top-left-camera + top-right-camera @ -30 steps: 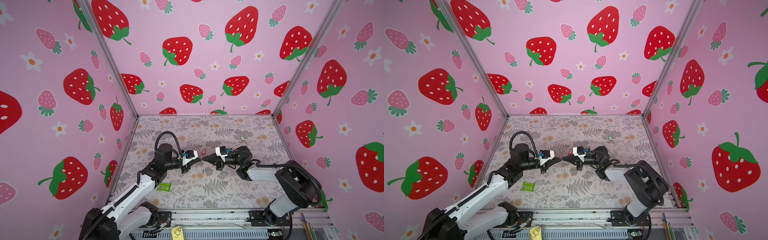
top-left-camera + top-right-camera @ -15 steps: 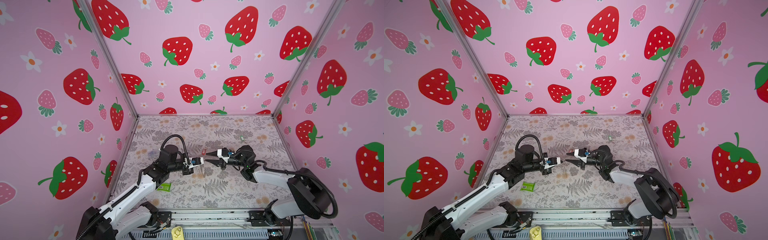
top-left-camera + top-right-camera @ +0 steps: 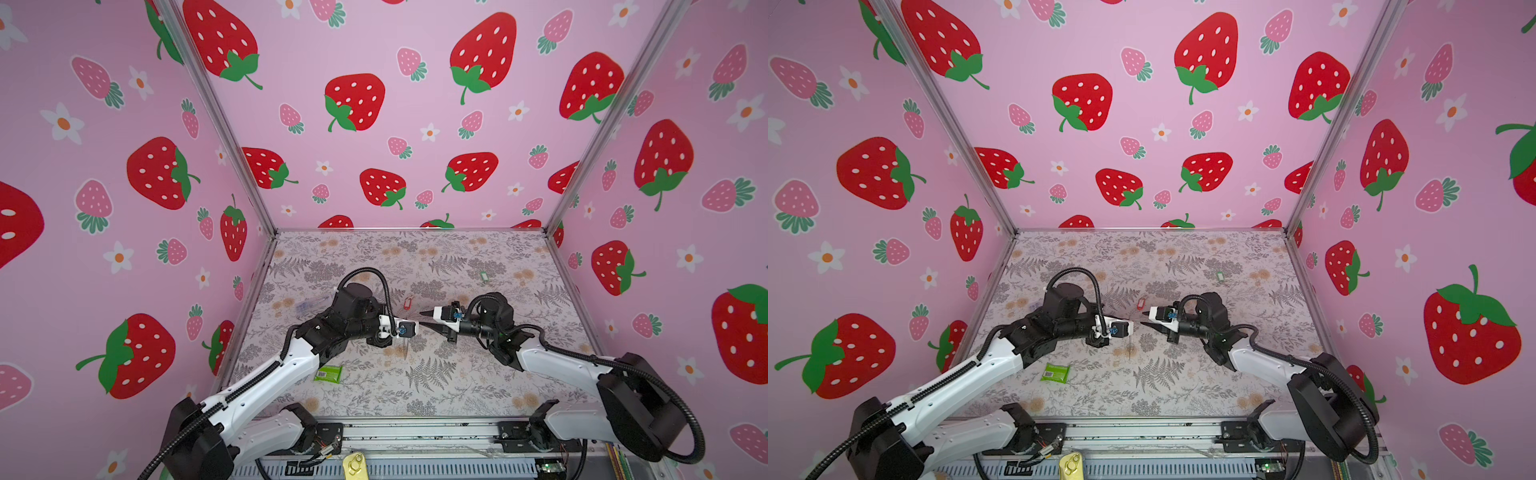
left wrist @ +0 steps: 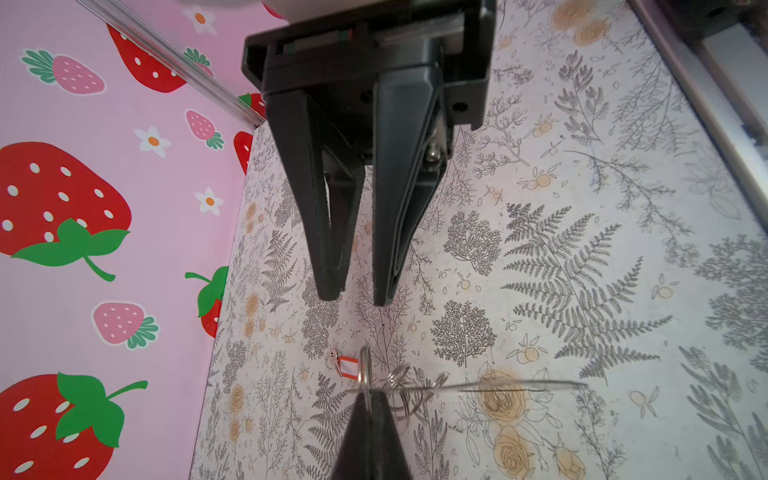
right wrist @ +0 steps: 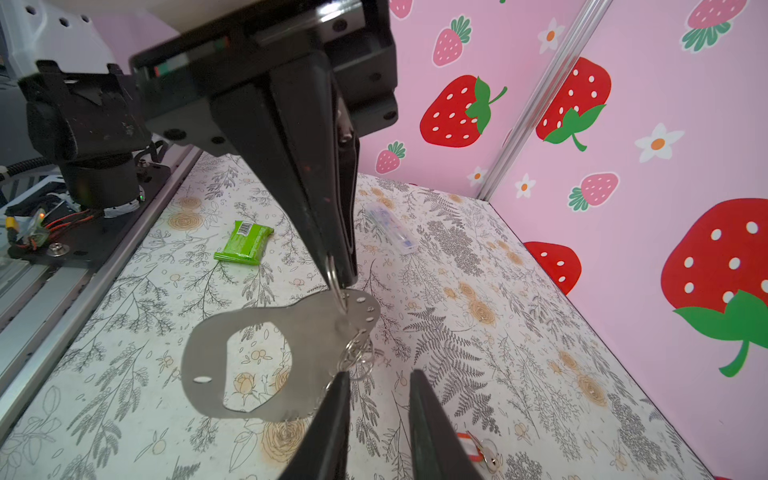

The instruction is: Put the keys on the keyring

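The keyring hangs from my left gripper (image 5: pixel 338 274), which is shut on its top metal ring. Its grey metal plate with a large hole floats flat above the table with a short chain of silver rings (image 5: pixel 355 357). From the left wrist the plate (image 4: pixel 498 386) is edge-on beside my left gripper (image 4: pixel 370 395). My right gripper (image 5: pixel 380 378) is open, one fingertip beside the chain, nothing held. In both top views the grippers (image 3: pixel 413 329) (image 3: pixel 420 318) face each other mid-table. The red key (image 3: pixel 408 302) (image 5: pixel 467 446) lies just behind them, the green key (image 3: pixel 483 275) far back right.
A green packet with a barcode label (image 3: pixel 328 372) (image 5: pixel 245 243) lies front left near the left arm. A clear wrapped item (image 5: pixel 390 228) rests back left. Pink strawberry walls close three sides; a metal rail (image 3: pixel 415 432) runs along the front edge.
My right gripper was shut against the left gripper's tip a second ago; it has opened and drawn back slightly to the right. The left gripper still holds the keyring. The keys have not moved.
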Controlling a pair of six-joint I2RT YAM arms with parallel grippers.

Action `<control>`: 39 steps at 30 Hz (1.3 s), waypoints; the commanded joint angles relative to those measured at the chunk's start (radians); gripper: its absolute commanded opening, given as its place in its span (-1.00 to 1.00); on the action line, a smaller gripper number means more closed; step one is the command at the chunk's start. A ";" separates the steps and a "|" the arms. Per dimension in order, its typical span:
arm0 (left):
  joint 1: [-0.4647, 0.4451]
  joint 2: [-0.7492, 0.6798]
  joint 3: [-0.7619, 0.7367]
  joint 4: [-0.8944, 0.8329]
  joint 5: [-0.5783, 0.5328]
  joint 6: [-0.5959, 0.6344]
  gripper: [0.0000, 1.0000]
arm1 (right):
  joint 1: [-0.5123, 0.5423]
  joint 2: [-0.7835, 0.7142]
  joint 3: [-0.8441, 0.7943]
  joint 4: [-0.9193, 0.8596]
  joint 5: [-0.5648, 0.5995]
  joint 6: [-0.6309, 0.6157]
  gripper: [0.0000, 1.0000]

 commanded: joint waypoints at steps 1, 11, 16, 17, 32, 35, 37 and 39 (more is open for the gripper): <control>-0.006 0.020 0.081 -0.092 0.018 0.034 -1.00 | 0.022 0.013 -0.010 0.017 -0.016 0.000 -0.48; -0.007 0.037 0.111 -0.137 0.072 0.025 -1.00 | 0.035 0.076 -0.010 0.194 -0.016 0.139 -0.54; -0.009 0.034 0.110 -0.140 0.071 0.021 -1.00 | 0.037 0.098 -0.004 0.240 -0.039 0.172 -0.60; -0.009 0.034 0.111 -0.139 0.069 0.020 -1.00 | 0.040 0.101 -0.001 0.237 -0.047 0.172 -0.60; -0.009 0.016 0.094 -0.119 0.020 0.003 -1.00 | 0.070 0.077 0.010 0.125 -0.003 0.103 -0.62; -0.010 0.017 0.093 -0.123 0.026 0.003 -1.00 | 0.076 0.082 0.014 0.160 -0.004 0.126 -0.62; -0.009 0.018 0.091 -0.124 0.022 0.002 -1.00 | 0.077 0.080 0.011 0.183 -0.015 0.138 -0.62; -0.009 0.016 0.090 -0.128 0.022 0.001 -1.00 | 0.080 0.078 0.010 0.187 -0.015 0.143 -0.63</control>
